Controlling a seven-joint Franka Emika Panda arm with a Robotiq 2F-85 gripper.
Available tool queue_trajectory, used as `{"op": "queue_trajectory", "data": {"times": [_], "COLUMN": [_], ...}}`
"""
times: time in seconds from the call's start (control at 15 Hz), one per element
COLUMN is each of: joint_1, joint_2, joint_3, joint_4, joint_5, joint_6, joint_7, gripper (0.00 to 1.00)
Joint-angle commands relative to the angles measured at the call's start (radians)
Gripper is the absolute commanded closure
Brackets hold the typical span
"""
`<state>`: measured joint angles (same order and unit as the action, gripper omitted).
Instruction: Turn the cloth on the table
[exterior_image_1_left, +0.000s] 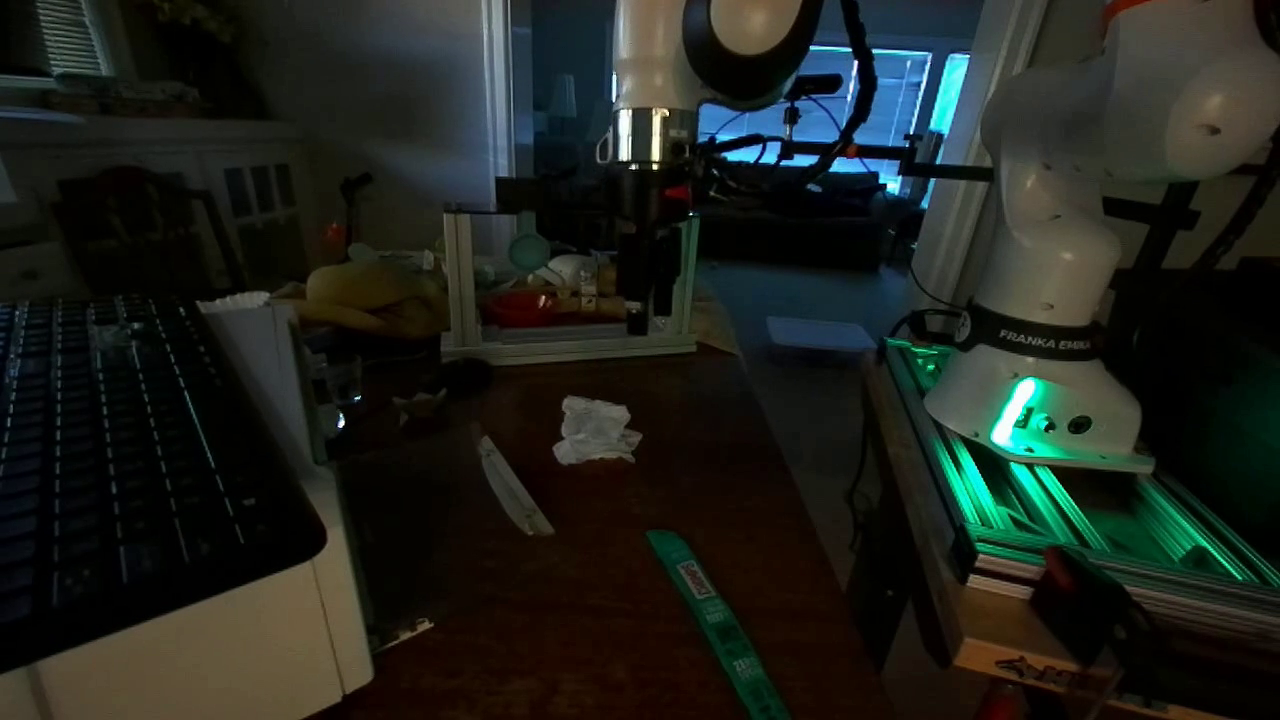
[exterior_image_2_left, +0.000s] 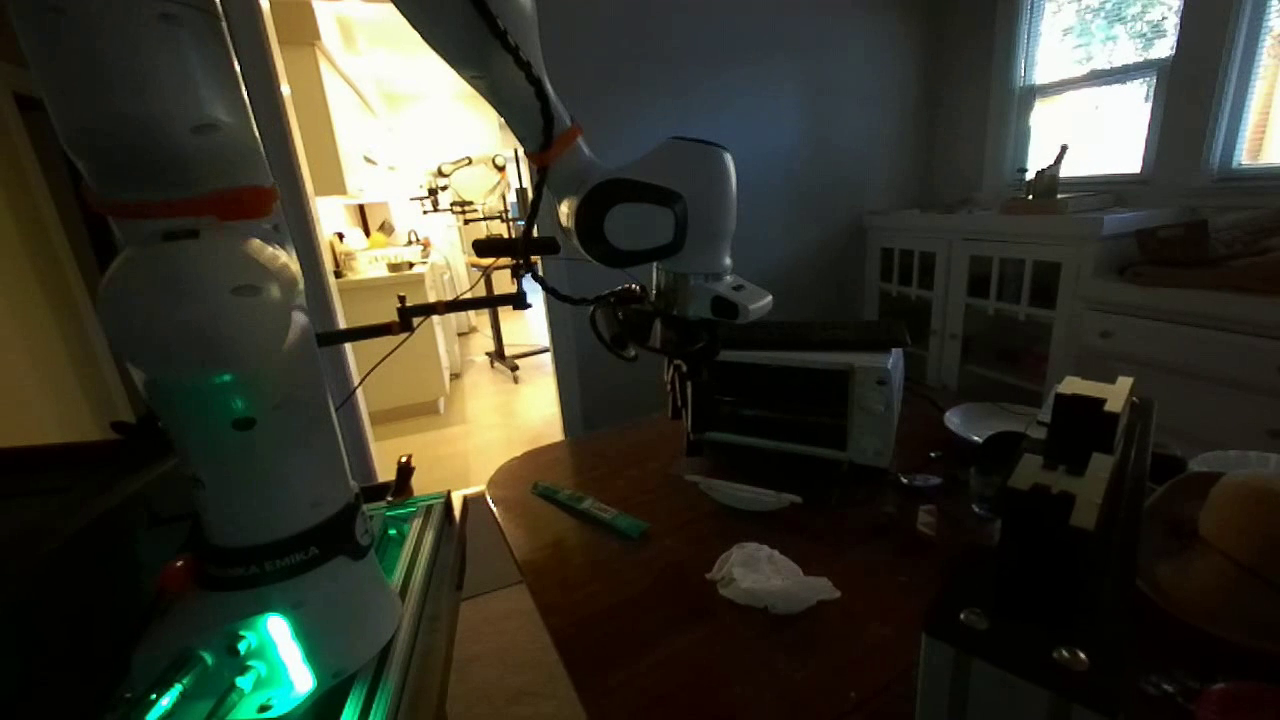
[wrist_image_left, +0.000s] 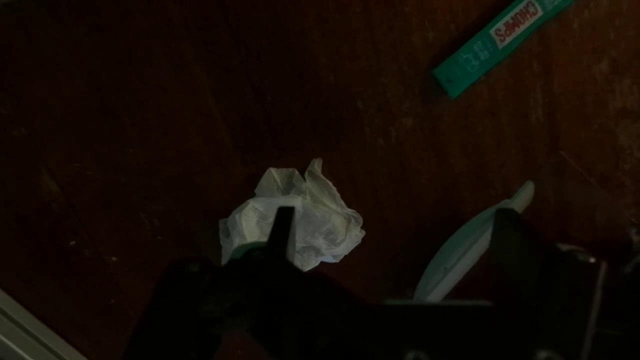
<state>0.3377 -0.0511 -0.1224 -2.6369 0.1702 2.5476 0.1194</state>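
The cloth (exterior_image_1_left: 597, 432) is a small, white, crumpled, thin piece lying on the dark wooden table (exterior_image_1_left: 620, 620). It also shows in an exterior view (exterior_image_2_left: 772, 580) and in the wrist view (wrist_image_left: 327, 225), where the left finger covers part of it. My gripper (exterior_image_1_left: 648, 318) hangs above the table, pointing down and apart from the cloth. In the wrist view the gripper (wrist_image_left: 395, 212) is open, its two dark fingers wide apart with nothing held between them. The gripper (exterior_image_2_left: 684, 420) shows dimly against the oven in an exterior view.
A green packet (exterior_image_1_left: 715, 620) and a pale curved piece (exterior_image_1_left: 512, 488) lie on the table near the cloth. A white toaster oven (exterior_image_2_left: 872, 410) stands at one side. A metal-profile frame (exterior_image_1_left: 570, 350) stands at the other, with a red bowl (exterior_image_1_left: 520, 308) behind it.
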Motion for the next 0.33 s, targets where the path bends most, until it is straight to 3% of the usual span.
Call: {"op": "queue_trajectory", "data": {"times": [0.0,0.27], "joint_1": [-0.093,-0.096], "joint_2": [0.002,0.004], "joint_3": [0.095,0.100], "joint_4": [0.001,0.001], "joint_5": [0.006,0.006], "joint_6": [-0.003,-0.003], "joint_7": [-0.005,-0.004], "gripper": [0.00,0.00]}}
